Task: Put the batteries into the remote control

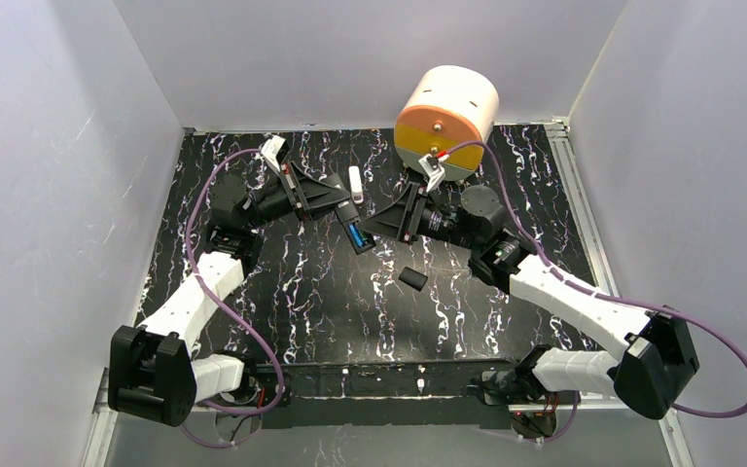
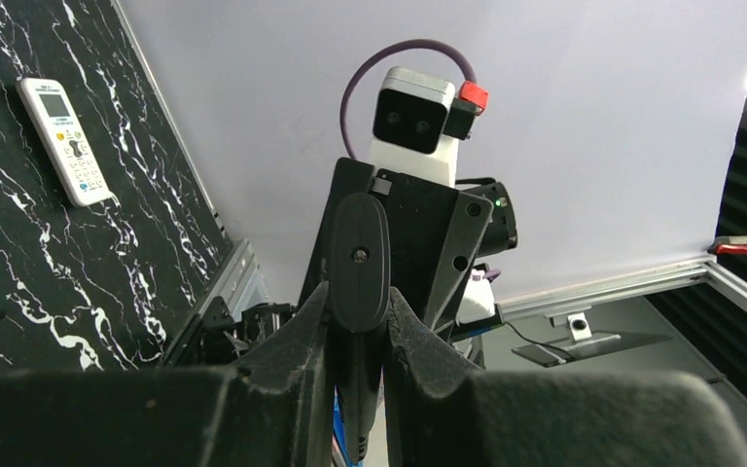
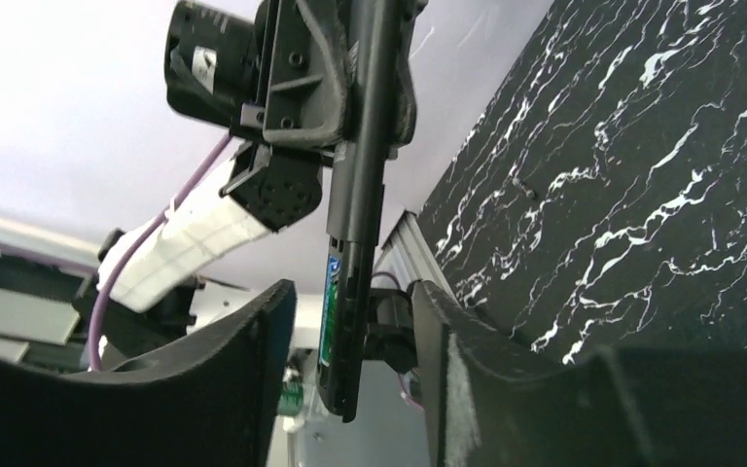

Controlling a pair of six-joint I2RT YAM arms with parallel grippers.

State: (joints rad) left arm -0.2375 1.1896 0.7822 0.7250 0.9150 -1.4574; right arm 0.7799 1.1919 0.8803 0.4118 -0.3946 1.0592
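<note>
A black, white-veined table (image 1: 282, 292) is seen from above, walled by pale panels on three sides. At its 12 o'clock edge a large drum (image 1: 445, 122) is stood, white on top with orange and yellow bands on its face. The two arms are reached in from 6 o'clock and are met near the middle of the table. The left end effector (image 2: 358, 316) is pressed together on a slim black remote (image 3: 355, 209), which is pinched near one end and held clear of the table. The right end effector (image 3: 350, 292) is spread, its fingers (image 3: 253, 350) placed on either side of the free end of the black remote, with a gap on each side and no contact to be made out. The white remote control (image 2: 63, 141) is laid flat on the table, face up with its display and buttons showing, at 12 o'clock from the held remote and apart from both end effectors. A small dark piece (image 1: 411, 279) is left on the table at 5 o'clock from the held remote; what it is cannot be told. A shiny blue battery (image 3: 331, 302) is seated in the open compartment of the black remote, between the spread right fingers.
</note>
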